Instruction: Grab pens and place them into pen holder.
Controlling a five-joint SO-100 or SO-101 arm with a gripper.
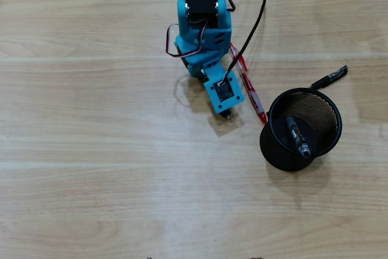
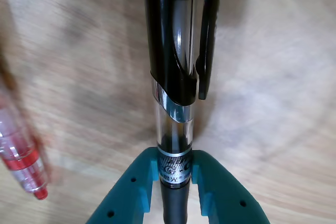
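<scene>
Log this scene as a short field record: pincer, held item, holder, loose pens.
pincer: shut on black pen, over the table left of the holder in the overhead view
black pen: black cap end with clip, silver band, clear section; gripped near the band
holder: black mesh cup, upright, one grey pen inside
red pen: lying on the table beside the arm, tip toward the holder
second black pen: on the table behind the holder, partly hidden
</scene>
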